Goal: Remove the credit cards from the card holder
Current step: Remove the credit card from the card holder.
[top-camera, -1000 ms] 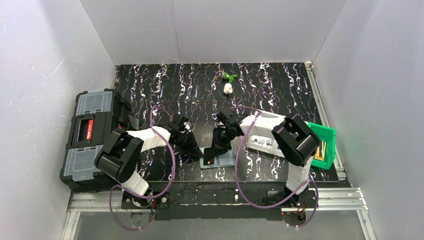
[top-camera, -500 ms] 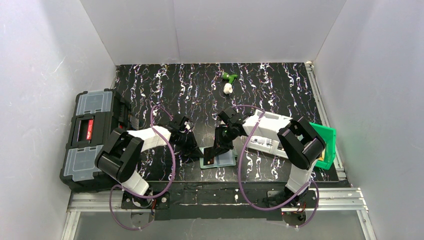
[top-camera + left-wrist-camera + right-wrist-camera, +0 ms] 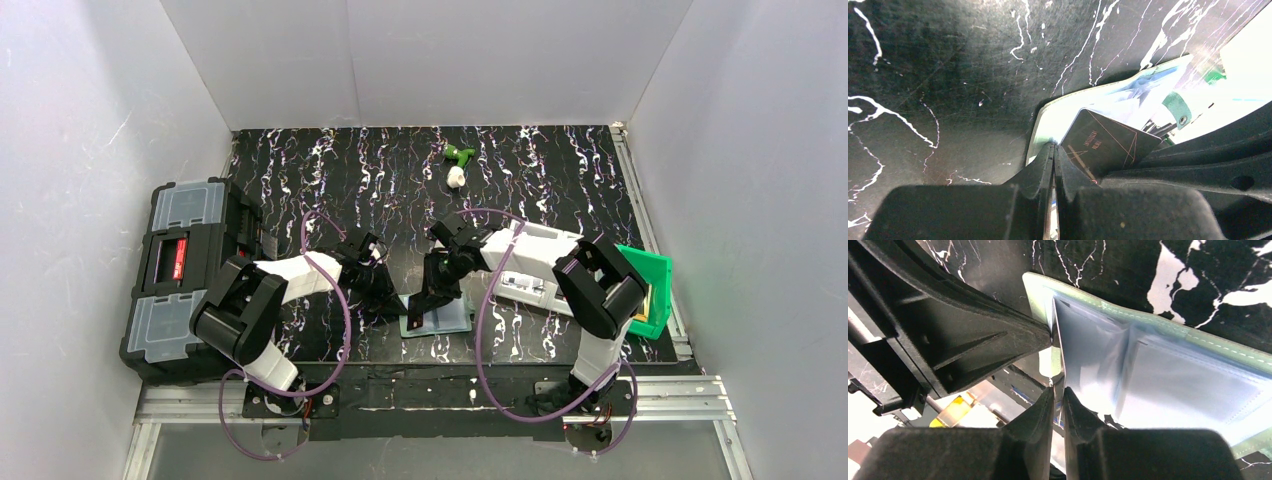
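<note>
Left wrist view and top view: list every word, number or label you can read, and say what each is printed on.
dark card, at the card holder: gold lettering, too blurred to read.
red label on the toolbox: too small to read.
No other text is legible.

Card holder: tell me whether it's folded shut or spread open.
Spread open: holder lies flat, clear inner pockets facing up; dark card tilted over it.
</note>
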Robot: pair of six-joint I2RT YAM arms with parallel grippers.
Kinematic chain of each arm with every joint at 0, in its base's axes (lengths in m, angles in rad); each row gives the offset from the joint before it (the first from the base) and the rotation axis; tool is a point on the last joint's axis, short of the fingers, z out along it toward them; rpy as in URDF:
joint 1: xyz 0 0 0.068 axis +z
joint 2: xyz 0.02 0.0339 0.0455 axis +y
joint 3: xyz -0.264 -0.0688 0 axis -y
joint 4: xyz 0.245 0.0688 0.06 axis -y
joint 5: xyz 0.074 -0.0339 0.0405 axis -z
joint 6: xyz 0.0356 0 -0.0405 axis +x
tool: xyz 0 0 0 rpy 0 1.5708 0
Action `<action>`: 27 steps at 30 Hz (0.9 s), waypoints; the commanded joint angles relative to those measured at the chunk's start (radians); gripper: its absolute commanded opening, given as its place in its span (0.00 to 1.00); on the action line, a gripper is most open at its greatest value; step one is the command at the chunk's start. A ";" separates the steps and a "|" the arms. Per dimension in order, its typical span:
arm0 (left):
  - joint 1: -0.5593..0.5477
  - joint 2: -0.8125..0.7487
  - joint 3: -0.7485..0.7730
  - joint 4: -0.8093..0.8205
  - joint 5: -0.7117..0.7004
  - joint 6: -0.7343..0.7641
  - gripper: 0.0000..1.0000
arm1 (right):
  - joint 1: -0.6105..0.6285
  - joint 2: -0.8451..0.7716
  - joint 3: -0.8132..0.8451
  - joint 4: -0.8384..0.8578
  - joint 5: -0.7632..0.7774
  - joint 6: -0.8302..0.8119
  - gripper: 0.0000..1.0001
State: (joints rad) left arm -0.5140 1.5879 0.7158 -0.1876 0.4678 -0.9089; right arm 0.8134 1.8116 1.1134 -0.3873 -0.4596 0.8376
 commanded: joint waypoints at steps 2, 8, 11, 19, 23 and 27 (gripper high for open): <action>-0.009 0.025 -0.021 -0.108 -0.129 0.031 0.00 | 0.007 -0.011 0.049 -0.043 0.021 -0.015 0.07; -0.009 0.030 -0.019 -0.127 -0.154 0.033 0.00 | 0.007 -0.064 0.057 -0.109 0.082 -0.032 0.01; -0.009 0.030 -0.019 -0.130 -0.156 0.036 0.00 | 0.006 -0.099 0.066 -0.150 0.108 -0.045 0.01; -0.009 -0.038 0.014 -0.155 -0.143 0.092 0.00 | -0.061 -0.267 0.092 -0.317 0.200 -0.105 0.01; -0.009 -0.106 0.082 -0.211 -0.138 0.138 0.00 | -0.159 -0.382 0.106 -0.468 0.305 -0.149 0.01; -0.009 -0.159 0.170 -0.276 -0.132 0.181 0.00 | -0.294 -0.471 0.145 -0.656 0.478 -0.186 0.01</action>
State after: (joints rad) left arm -0.5212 1.5242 0.7757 -0.3471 0.3719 -0.8130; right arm 0.6588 1.4586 1.1830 -0.7648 -0.2175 0.7225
